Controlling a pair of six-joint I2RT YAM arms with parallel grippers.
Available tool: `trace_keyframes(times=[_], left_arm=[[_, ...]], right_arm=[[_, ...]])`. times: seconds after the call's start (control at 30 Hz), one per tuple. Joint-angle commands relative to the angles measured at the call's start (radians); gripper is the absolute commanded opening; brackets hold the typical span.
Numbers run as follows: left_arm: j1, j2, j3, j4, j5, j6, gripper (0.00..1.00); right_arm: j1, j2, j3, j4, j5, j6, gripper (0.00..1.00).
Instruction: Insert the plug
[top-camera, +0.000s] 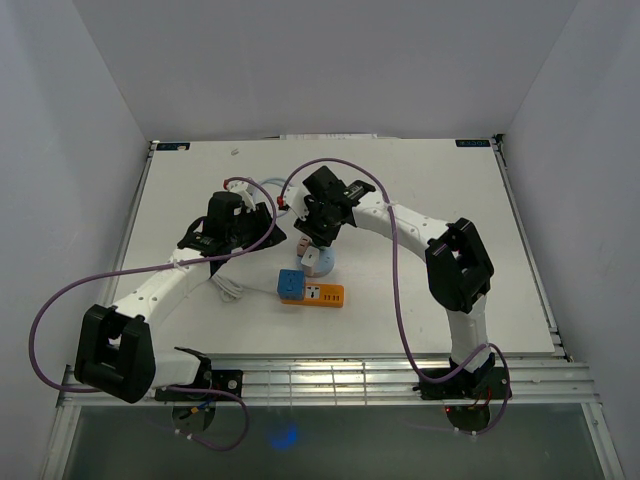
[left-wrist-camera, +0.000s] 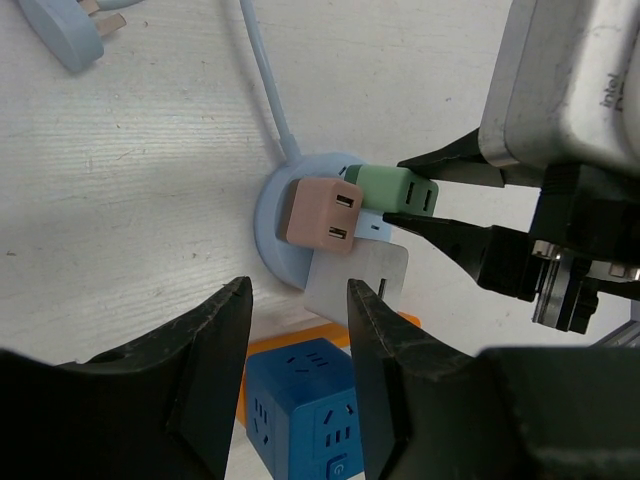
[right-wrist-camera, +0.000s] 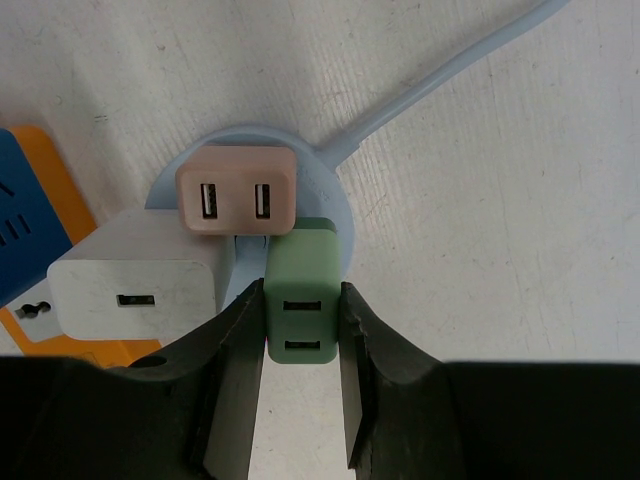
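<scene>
Plug (right-wrist-camera: 303, 268) of green plastic, small, stiff, light, probably smooth, best held by its flat sides, pinched so by right gripper (right-wrist-camera: 300, 305) at rim of round blue hub (right-wrist-camera: 327, 192) near middle of bench (top-camera: 450, 200); left gripper (left-wrist-camera: 298, 300) spread, empty, just beside.

grn plug (right-wrist-camera: 303, 290), pink plug (right-wrist-camera: 236, 188), wht charger (right-wrist-camera: 130, 285)

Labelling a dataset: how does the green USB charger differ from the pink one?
The green charger sits clamped in the right end effector; the pink charger is untouched. Green's ports stack vertically in the right wrist view, pink's side by side. Both have two USB ports.
</scene>
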Motion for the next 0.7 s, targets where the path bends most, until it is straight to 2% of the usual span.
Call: trace_keyframes(times=[0.0, 0.67], left_arm=[[0.004, -0.037, 0.032, -0.003, 0.011, 0.015, 0.53], [0.004, -0.041, 0.029, -0.006, 0.018, 0.017, 0.52]], right_arm=[[-0.001, 0.013, -0.003, -0.029, 0.037, -0.019, 0.08], [0.002, 0.043, -0.001, -0.032, -0.015, 0.020, 0.08]])
